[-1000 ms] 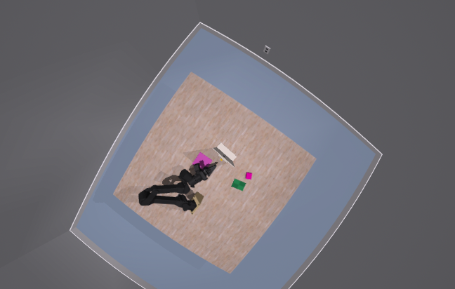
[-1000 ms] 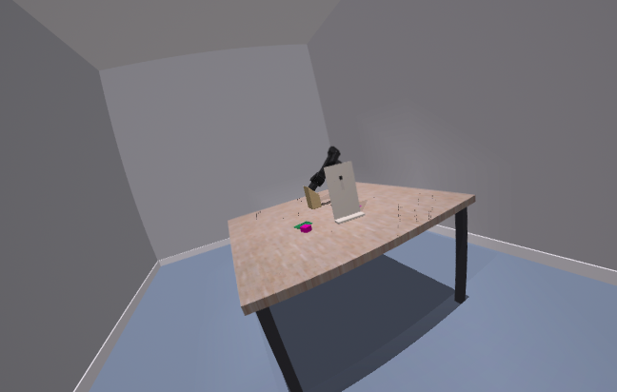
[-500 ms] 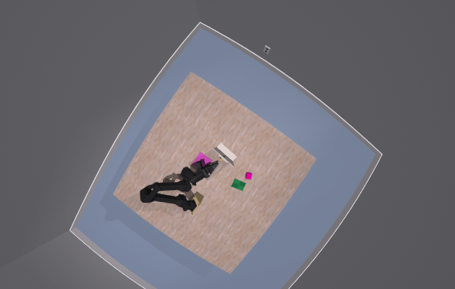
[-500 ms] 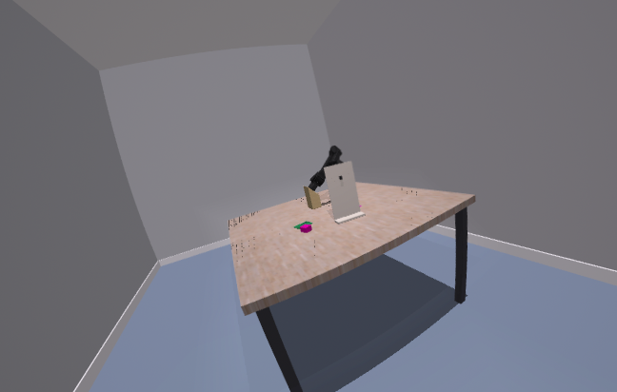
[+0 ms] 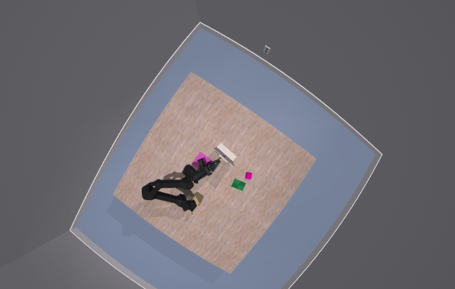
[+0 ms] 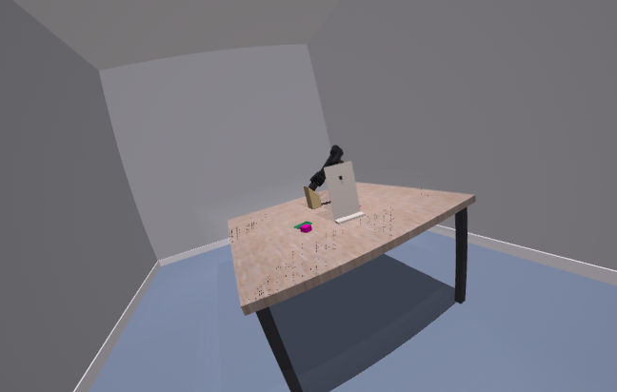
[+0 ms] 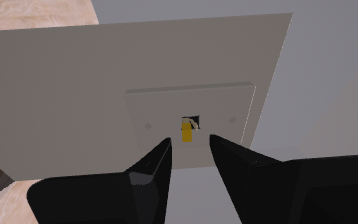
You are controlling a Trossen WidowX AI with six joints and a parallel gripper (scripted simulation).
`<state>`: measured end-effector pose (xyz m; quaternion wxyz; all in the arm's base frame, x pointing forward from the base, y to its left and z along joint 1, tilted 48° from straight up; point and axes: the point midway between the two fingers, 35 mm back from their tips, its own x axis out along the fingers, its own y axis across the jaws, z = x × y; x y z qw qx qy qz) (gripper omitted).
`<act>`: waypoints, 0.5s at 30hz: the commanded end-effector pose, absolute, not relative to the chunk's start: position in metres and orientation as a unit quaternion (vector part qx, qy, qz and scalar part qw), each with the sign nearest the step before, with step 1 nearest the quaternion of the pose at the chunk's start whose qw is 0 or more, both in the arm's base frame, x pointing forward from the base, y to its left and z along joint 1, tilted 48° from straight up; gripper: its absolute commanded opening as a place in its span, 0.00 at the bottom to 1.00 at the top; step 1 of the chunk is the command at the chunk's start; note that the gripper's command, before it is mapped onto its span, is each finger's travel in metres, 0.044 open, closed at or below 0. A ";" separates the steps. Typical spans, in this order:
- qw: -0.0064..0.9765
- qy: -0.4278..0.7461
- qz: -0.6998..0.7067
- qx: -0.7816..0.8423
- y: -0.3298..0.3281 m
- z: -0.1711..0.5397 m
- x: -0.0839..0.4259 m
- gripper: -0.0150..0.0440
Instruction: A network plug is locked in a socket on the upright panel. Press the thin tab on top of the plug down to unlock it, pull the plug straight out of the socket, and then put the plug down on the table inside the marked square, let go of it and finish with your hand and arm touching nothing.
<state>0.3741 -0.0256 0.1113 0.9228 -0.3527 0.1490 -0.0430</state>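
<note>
The pale upright panel (image 5: 226, 151) (image 6: 346, 197) (image 7: 71, 100) stands on the table and carries a raised socket plate (image 7: 156, 107). The plug's yellow tab (image 7: 186, 134) (image 5: 221, 159) sticks out at the dark socket opening (image 7: 196, 119); little of the plug body can be made out. My gripper (image 7: 190, 141) is partly open and empty, its fingertips in front of the panel. In the wrist view they appear just below and to either side of the tab. A flat magenta square (image 5: 201, 156) lies on the table partly under my arm. The panel hides my gripper in the exterior view.
A flat green patch (image 5: 238, 184) (image 6: 301, 225) and a small magenta cube (image 5: 248, 175) (image 6: 306, 228) lie beyond the panel's side, away from the magenta square. A tan angled block (image 5: 199, 198) (image 6: 312, 198) stands near my arm's base.
</note>
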 end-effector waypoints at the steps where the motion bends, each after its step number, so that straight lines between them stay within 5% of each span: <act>1: 0.923 0.147 -0.043 -0.354 -0.026 0.112 0.381 0.52; 15: 0.923 0.147 -0.043 -0.354 -0.026 0.109 0.394 0.48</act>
